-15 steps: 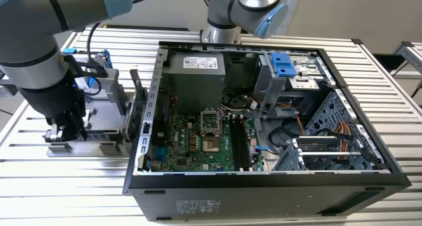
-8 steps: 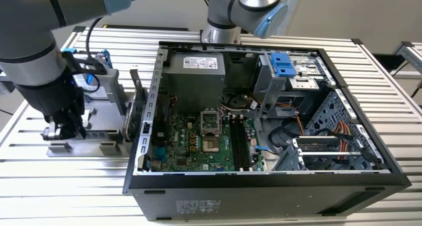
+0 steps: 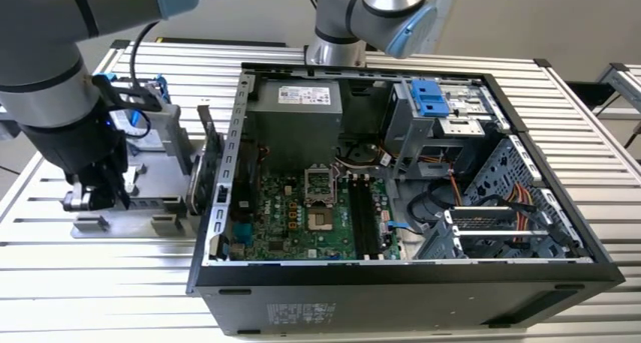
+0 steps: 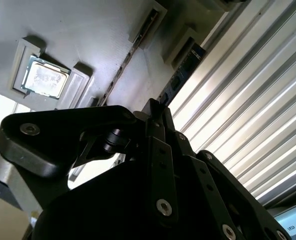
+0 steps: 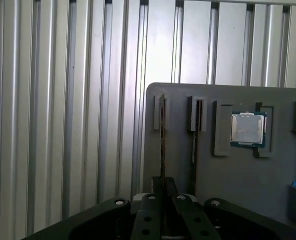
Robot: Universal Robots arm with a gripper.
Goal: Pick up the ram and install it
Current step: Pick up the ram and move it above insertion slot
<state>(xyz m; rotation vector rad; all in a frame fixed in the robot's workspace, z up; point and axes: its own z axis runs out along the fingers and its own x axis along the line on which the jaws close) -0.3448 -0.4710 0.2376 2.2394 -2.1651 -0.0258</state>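
The ram is a thin dark stick standing on edge in a slot of the grey parts tray, and it shows again in the second wrist view as the ram. My gripper sits over the middle of it, its two dark fingers pressed close on either side of the stick, seemingly shut on it. In the exterior view the gripper is low over the tray, to the exterior view's left of the open computer case. The long black memory slots lie on the motherboard inside the case.
A second thin stick stands in the neighbouring slot. A processor chip lies in a tray pocket. A silver drive with blue brackets stands behind my arm. A dark card leans by the case wall. Another arm's base is behind the case.
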